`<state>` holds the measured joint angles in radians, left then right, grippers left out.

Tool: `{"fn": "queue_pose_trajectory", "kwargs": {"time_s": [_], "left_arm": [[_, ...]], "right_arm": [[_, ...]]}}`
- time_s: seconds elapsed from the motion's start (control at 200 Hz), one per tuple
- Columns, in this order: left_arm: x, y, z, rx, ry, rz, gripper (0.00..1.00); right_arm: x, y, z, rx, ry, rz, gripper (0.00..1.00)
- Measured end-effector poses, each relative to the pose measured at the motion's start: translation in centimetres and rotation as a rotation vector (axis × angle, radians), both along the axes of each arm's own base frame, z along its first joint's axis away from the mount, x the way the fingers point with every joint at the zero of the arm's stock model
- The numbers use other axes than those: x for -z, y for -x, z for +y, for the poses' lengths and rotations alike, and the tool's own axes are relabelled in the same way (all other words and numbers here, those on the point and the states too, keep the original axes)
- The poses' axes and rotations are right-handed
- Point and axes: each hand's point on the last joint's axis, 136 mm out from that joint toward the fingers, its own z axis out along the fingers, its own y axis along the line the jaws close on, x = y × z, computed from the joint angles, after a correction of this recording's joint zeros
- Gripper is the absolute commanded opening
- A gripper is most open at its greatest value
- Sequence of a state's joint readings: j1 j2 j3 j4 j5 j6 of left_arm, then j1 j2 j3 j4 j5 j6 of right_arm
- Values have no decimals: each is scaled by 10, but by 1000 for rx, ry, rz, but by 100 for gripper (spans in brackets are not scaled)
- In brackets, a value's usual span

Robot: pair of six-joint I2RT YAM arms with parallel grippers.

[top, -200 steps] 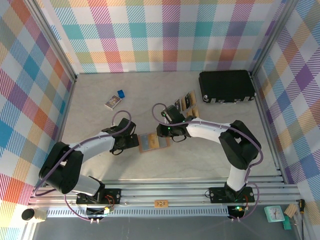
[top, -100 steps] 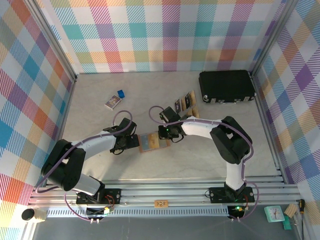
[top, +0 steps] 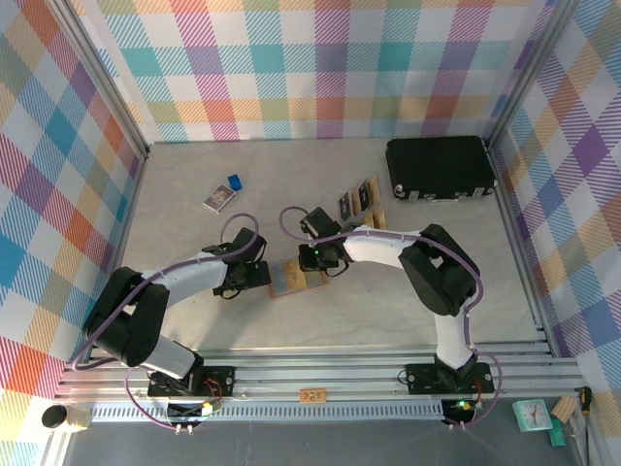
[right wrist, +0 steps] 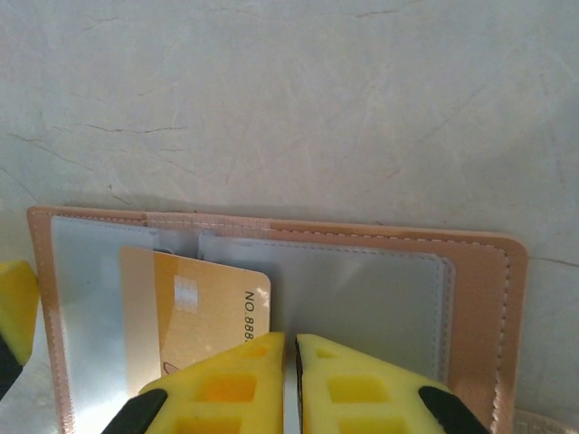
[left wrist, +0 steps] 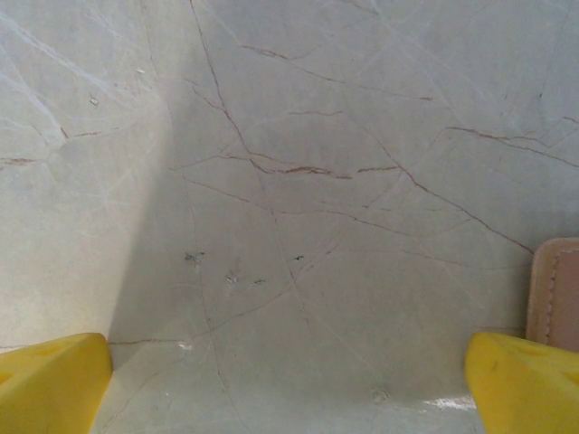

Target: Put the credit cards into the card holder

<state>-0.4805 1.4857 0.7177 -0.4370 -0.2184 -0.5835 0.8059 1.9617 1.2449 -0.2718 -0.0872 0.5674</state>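
Observation:
The card holder [top: 291, 280] lies open on the table, tan with greyish clear pockets [right wrist: 362, 298]. A gold credit card [right wrist: 199, 307] lies flat, partly tucked into its left pocket. My right gripper [right wrist: 290, 362] is shut just above the holder's middle, its tips beside the card's right edge; nothing shows pinched between them. It sits at the holder's upper edge. My left gripper [left wrist: 289, 389] is open at the holder's left edge [left wrist: 556, 289], only bare table between its fingers. Several more credit cards [top: 356, 201] lie behind the right arm.
A large black case [top: 441, 167] stands at the back right. A small printed box [top: 219, 198] and a tiny blue object [top: 234, 181] lie at the back left. Checkered walls enclose the table on three sides.
My right gripper has slid left over the open holder and its jaws have closed further. The left arm has barely moved.

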Motion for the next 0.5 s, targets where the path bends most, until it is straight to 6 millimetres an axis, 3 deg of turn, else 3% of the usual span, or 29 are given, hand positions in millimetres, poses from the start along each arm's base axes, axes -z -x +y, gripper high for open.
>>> {"fn": "queue_pose_trajectory", "kwargs": {"time_s": [0.5], "left_arm": [[0, 0, 0, 0, 1, 0, 100]], "right_arm": [[0, 13, 31, -56, -28, 19, 12]]}}
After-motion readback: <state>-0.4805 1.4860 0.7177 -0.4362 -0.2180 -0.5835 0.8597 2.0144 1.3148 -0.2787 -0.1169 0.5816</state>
